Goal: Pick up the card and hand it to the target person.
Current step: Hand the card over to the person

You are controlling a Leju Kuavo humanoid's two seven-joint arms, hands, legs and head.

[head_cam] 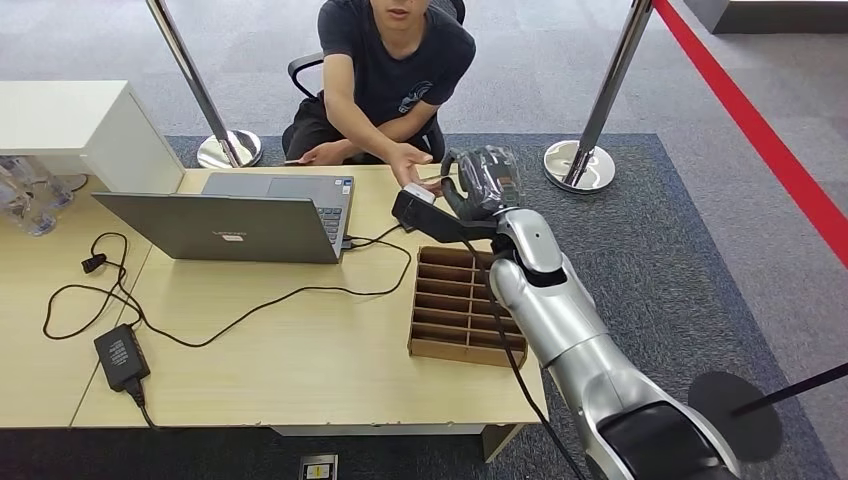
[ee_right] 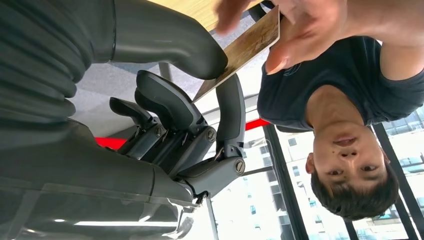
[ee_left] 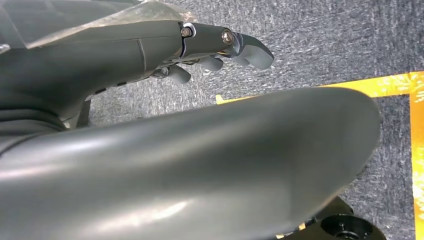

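Card (ee_right: 243,49) pinched in my right hand (ee_right: 200,100), thrust toward twelve o'clock so the person's hand (ee_right: 300,30) can take it.

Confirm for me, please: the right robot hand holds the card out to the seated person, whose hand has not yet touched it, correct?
Yes. The person's hand is open around the card, not yet gripping it, as the right wrist view shows. The right robot hand holds the card out to the seated person.

Even, bright indoor light — wrist views blurred close up, windows glaring.
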